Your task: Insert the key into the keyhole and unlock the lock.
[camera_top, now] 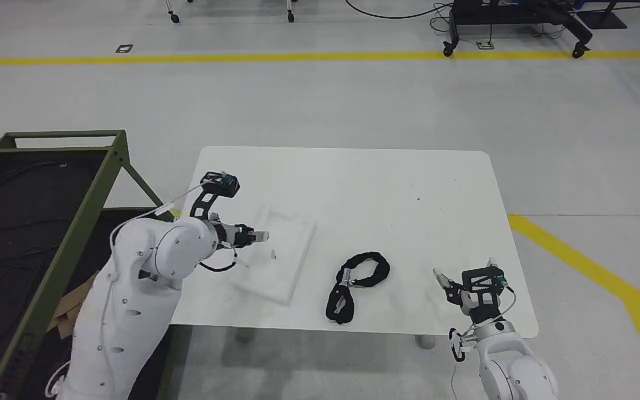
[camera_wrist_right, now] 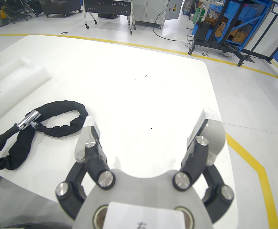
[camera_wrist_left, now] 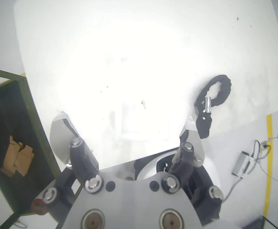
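A white label (camera_wrist_right: 143, 216) with a dark printed character, partly cut off, sits on the right gripper's (camera_wrist_right: 149, 116) wrist plate; a yellow warning triangle (camera_wrist_right: 174, 8) marks a grey cabinet (camera_wrist_right: 152, 10) in the room behind. The lock (camera_top: 357, 285) — a chain in a black fabric sleeve, looped and joined by a short silver cylinder (camera_wrist_right: 29, 119) — lies on the white table (camera_top: 420, 190), lower centre of the top view. Left of it lies a white tray (camera_top: 285, 275), with the left gripper (camera_top: 260, 237) at its left edge, fingers spread apart. The right gripper, lower right, also has its fingers wide apart — holding nothing
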